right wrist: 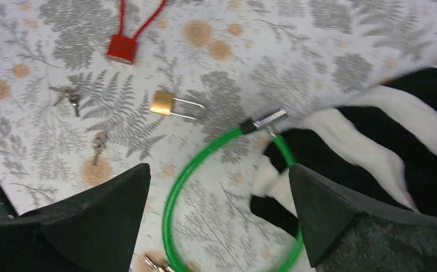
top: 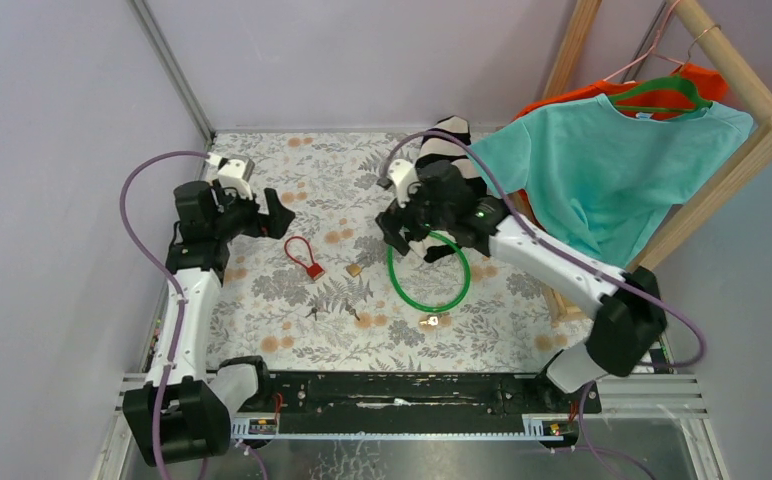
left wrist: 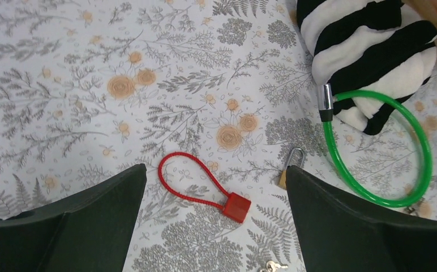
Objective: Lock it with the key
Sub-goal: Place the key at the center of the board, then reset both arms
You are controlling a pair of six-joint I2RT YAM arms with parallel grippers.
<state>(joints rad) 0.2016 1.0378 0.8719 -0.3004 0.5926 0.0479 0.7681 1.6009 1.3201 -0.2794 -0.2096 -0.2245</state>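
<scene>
Now, left gripper (left wrist: 216,170): apart, empty
right gripper (right wrist: 219,168): apart, empty
key (right wrist: 66,95): likely light, thin, slippery; pinch its head

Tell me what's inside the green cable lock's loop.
A corner of the striped cloth lies inside the green cable lock, floral table cover otherwise. Anything beneath that cloth is hidden.
</scene>
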